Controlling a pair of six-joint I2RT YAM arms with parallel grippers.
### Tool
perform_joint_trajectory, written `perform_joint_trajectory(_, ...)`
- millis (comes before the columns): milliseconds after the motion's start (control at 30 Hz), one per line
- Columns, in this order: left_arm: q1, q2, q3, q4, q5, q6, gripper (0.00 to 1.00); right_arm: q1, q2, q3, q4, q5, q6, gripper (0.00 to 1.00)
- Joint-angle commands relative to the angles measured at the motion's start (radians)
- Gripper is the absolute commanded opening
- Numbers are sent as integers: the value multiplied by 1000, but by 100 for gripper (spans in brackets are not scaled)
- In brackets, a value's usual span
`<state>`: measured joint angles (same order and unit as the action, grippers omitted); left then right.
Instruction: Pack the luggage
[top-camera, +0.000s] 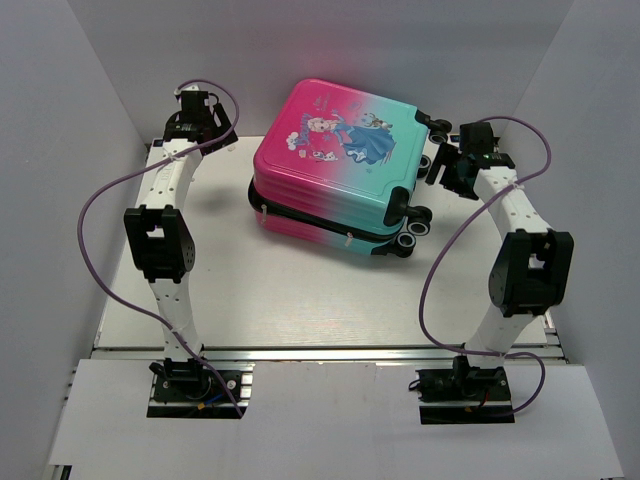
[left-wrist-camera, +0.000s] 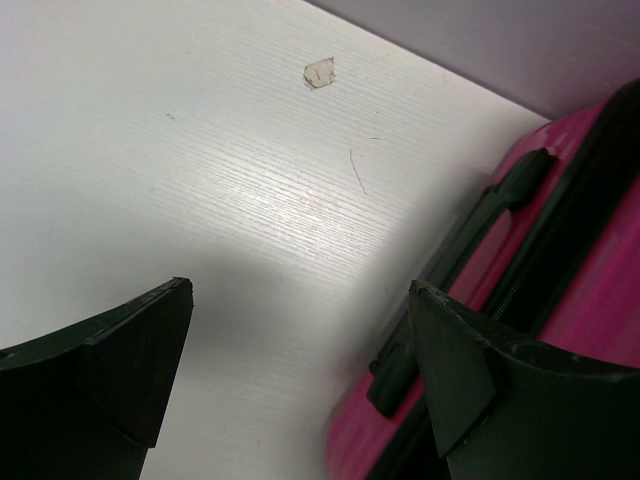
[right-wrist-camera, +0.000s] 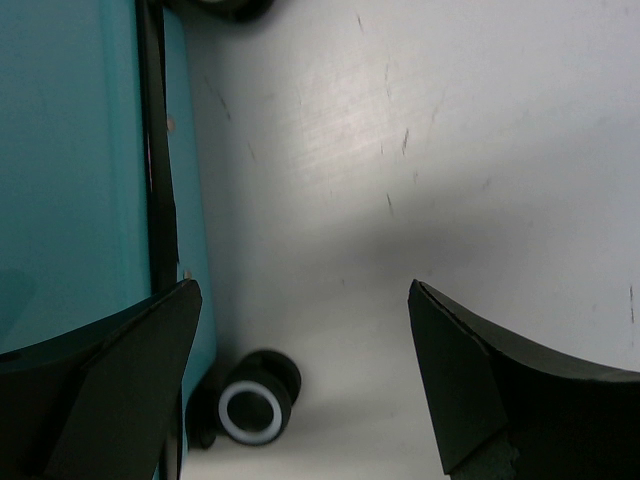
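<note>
The luggage (top-camera: 335, 165) is a pink-to-teal hard-shell case with a cartoon print. It lies flat at the back middle of the white table (top-camera: 300, 300), its two shells stacked with a dark seam between them. My left gripper (top-camera: 212, 128) hangs open beside the pink end. In the left wrist view the left gripper (left-wrist-camera: 300, 290) has only bare table between its fingers, and the pink shell (left-wrist-camera: 590, 300) with a black handle (left-wrist-camera: 510, 185) sits just to the right. My right gripper (top-camera: 447, 165) stands open at the teal wheel end. The right wrist view shows this gripper (right-wrist-camera: 305, 290) empty, beside the teal shell (right-wrist-camera: 70, 150) and a wheel (right-wrist-camera: 250, 412).
White walls (top-camera: 60, 150) close in the table at the left, the back and the right. Purple cables (top-camera: 100, 200) loop out from both arms. A small chipped mark (left-wrist-camera: 318, 72) shows on the tabletop near the back left. Bare table lies in front of the case.
</note>
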<state>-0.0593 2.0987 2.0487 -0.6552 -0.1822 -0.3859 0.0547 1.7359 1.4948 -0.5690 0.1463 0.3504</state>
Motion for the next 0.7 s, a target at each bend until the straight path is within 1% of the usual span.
perform_joint_trajectory(0,-4,70,83,-8,104,-16,98,-16,83,126,57,-8,-24,89)
perform_joint_trajectory(33,-4,124,87,6,131,-18,98,-19,111,154,66,-10,-34,89)
perform_joint_trajectory(100,6,168,77,61,237,-22,98,-21,204,266,49,-5,-60,89)
perform_joint_trajectory(133,6,213,80,83,274,-31,98,-21,273,350,22,7,-68,89)
perform_joint_trajectory(267,6,300,84,115,329,-19,97,-16,408,502,1,-2,-99,89)
perform_joint_trajectory(300,6,311,80,123,346,-13,96,-16,425,515,9,-14,-102,89)
perform_joint_trajectory(333,6,326,77,132,360,-11,96,-10,451,525,18,-64,-106,89)
perform_joint_trajectory(433,-5,372,71,140,444,-7,93,5,459,513,87,-170,-105,89)
perform_joint_trajectory(467,-17,382,59,141,487,4,92,11,456,500,127,-186,-113,89)
perform_joint_trajectory(500,-17,382,51,141,501,10,91,17,455,496,147,-204,-125,89)
perform_joint_trajectory(533,-33,377,32,158,526,12,90,28,449,493,168,-258,-167,89)
perform_joint_trajectory(567,-48,359,3,181,568,30,89,37,448,495,193,-276,-189,89)
perform_joint_trajectory(600,-48,341,-68,202,642,33,88,45,447,510,201,-293,-215,89)
perform_joint_trajectory(667,-82,311,-136,241,671,38,87,72,444,524,205,-327,-303,89)
